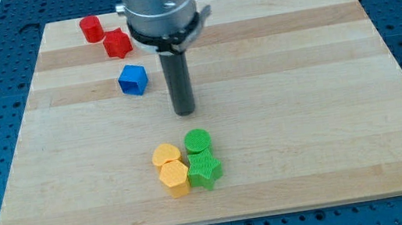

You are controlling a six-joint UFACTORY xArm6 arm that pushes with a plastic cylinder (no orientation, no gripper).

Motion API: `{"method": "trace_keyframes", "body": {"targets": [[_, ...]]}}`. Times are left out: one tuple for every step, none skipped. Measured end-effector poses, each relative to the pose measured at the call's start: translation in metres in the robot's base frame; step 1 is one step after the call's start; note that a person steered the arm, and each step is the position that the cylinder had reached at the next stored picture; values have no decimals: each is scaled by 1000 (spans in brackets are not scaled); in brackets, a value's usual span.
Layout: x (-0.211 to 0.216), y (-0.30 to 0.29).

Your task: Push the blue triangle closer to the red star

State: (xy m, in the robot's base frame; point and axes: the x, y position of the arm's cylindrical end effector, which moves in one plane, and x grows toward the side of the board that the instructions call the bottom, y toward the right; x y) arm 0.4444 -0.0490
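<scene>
The red star (118, 43) lies near the view's top left on the wooden board (298, 75). A blue block (132, 79), looking cube-like from here, sits just below it, a short gap apart. My tip (185, 111) rests on the board to the right of and a little below the blue block, not touching it. No other blue block shows; the arm's body may hide part of the board's top.
A red round-edged block (91, 28) sits up and left of the red star. Below my tip is a cluster: a green cylinder (198, 140), a green star (203, 170), a yellow heart-like block (166, 155) and a yellow hexagon-like block (174, 178).
</scene>
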Motion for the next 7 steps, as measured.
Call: {"method": "trace_keyframes", "body": {"targets": [[-21, -5], [-35, -5], [-55, -5], [-79, -5], [-104, -5], [-117, -5], [-140, -4]]}}
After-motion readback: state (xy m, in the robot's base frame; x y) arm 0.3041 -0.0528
